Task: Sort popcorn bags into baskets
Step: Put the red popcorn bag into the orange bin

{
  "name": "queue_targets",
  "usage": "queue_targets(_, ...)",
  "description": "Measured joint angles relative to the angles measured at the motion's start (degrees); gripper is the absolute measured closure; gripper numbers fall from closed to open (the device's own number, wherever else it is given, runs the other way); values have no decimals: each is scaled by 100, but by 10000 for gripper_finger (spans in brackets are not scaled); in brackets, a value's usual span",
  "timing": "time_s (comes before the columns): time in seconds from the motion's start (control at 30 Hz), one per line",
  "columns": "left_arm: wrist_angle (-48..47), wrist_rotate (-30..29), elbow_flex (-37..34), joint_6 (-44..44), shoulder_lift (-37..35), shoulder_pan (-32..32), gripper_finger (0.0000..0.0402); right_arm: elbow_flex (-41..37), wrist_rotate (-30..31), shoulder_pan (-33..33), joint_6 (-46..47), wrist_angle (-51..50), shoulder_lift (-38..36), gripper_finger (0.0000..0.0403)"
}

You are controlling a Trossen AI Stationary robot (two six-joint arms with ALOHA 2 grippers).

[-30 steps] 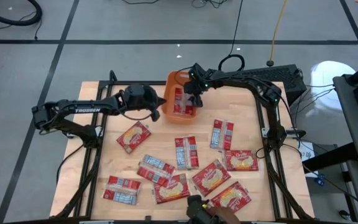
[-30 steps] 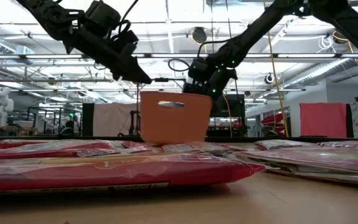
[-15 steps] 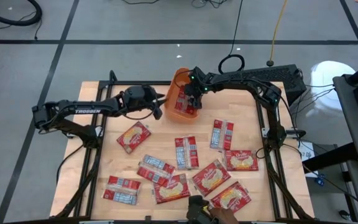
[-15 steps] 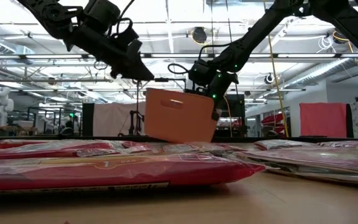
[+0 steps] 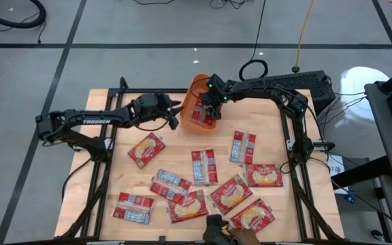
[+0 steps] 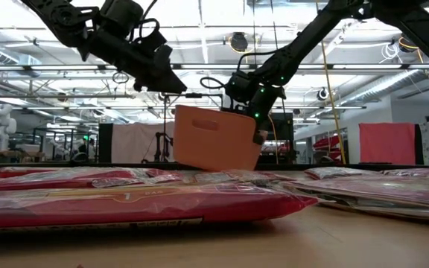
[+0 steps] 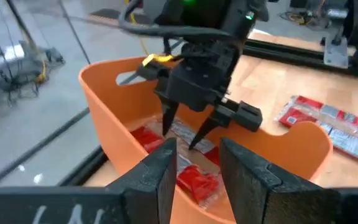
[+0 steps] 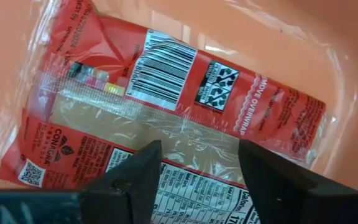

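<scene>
- Orange plastic basket (image 5: 201,109) sits at the far edge of the wooden worktop (image 5: 118,170), tipped so one side is lifted, as the low view shows; its walls are smooth with rounded corners and a slot handle.
- Inside it lie glossy red popcorn bags (image 8: 166,118), printed face up with a barcode and clear wrap; how many, I cannot tell.
- The right claw (image 7: 185,134) reaches down into the basket, its two dark fingers spread apart and holding nothing, tips just above the packets.
- The left claw (image 5: 175,113) hovers just beside the basket's outer wall, fingers parted a little and empty.
- Loose flat rectangular bags (image 5: 203,167) are scattered over the near half of the worktop, some showing a cream oval label, others grey-blue print, a few overlapping.
- Black metal frame rails (image 5: 303,170) border the worktop.
</scene>
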Motion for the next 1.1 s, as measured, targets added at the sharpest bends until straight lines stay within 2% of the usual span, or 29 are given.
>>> queue_targets(0.17,35,566,0,1669,207,-262,277,0,-15,23,-54,-41,15,247)
queue_targets(0.27,-21,622,6,2325,275,-438,277,-4,-17,24,-77,-45,15,270)
queue_targets(0.37,-93,550,139,2538,301,-471,277,-4,-17,26,-106,-44,17,282)
queue_targets(0.47,-608,523,323,2729,314,-485,272,-4,-17,26,-106,-42,17,284)
queue_targets(0.63,-1650,531,873,2810,312,-562,222,-4,-18,26,-129,-42,20,280)
queue_targets(0.8,-1814,499,1234,3402,703,-637,182,-4,-20,26,-147,-35,22,280)
queue_targets(0.93,-2289,306,1527,3750,1287,-659,184,-7,-22,37,-145,-33,22,280)
queue_targets(1.1,-2506,57,1830,3767,1719,-670,226,-7,-4,92,-156,-8,24,280)
